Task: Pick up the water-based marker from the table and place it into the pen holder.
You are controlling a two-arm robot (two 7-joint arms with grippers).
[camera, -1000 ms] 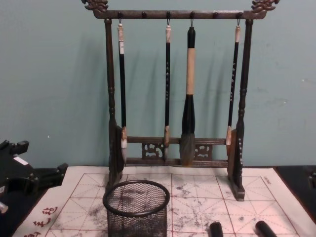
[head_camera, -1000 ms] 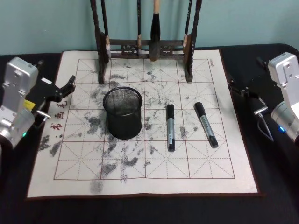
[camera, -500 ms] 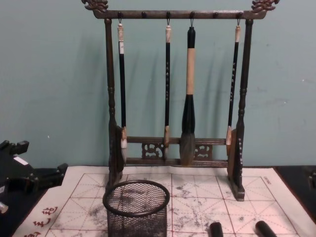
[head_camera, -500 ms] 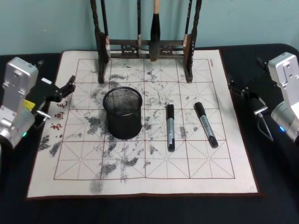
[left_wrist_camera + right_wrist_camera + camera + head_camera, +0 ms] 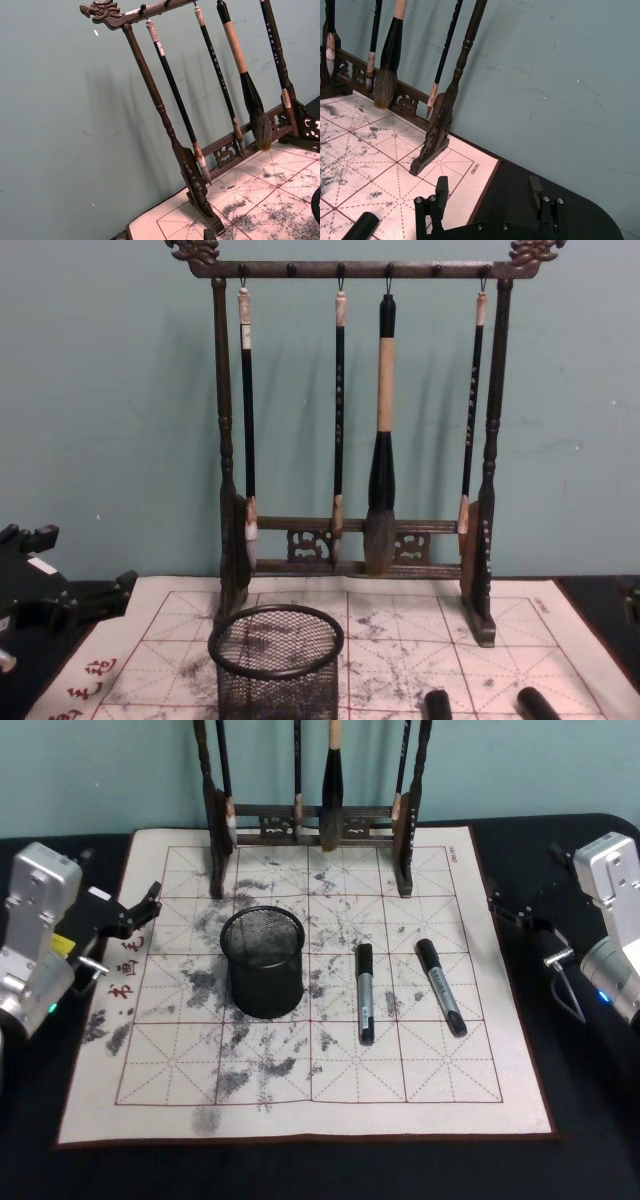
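Two grey markers with black caps lie side by side on the stained calligraphy mat [image 5: 300,1090], one [image 5: 365,992] nearer the middle and one [image 5: 441,987] to its right; which is the water-based marker I cannot tell. The pen holder [image 5: 263,962], a black mesh cup, stands upright left of them and looks empty. It also shows low in the chest view as the pen holder [image 5: 277,663]. My left gripper [image 5: 122,872] hovers open at the mat's left edge. At the mat's right edge my right gripper [image 5: 522,875] is open too, with nothing between its fingers [image 5: 441,189].
A dark wooden brush rack [image 5: 312,820] with several hanging brushes [image 5: 383,430] stands at the mat's far edge, in front of a teal wall. The black table [image 5: 590,1120] shows at the mat's left, right and near sides.
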